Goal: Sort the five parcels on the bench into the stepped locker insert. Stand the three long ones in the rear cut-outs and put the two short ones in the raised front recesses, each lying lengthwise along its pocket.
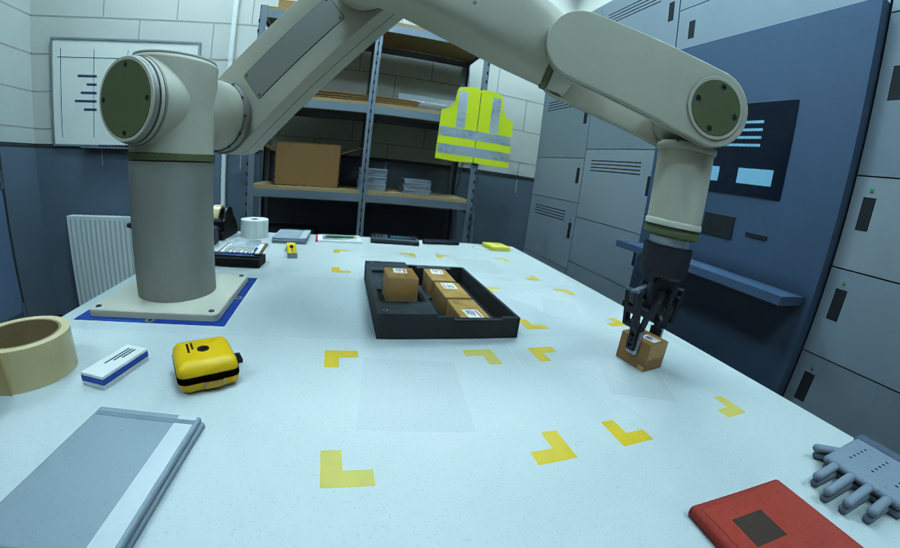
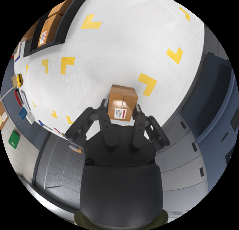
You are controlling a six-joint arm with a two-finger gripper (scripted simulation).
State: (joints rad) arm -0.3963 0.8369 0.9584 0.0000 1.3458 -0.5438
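My gripper [image 1: 646, 336] is down at the right side of the bench, closed on a small brown cardboard parcel [image 1: 642, 349] that rests on the bench top. The wrist camera shows the parcel [image 2: 122, 103] between my fingers, with a white and red label on its near end. The black stepped insert [image 1: 436, 300] lies mid-bench, to the left and farther back. One parcel [image 1: 400, 283] lies in a raised recess at its left. Three labelled parcels [image 1: 452, 298] stand in a row along its right side.
Grey lockers [image 1: 868, 204] and a shelf rack stand behind and to the right. Yellow corner marks [image 1: 624, 432] dot the bench. A yellow tape measure [image 1: 206, 364], a tape roll [image 1: 20, 353], a red notebook [image 1: 766, 521] and grey gloves [image 1: 872, 477] lie near the front edge.
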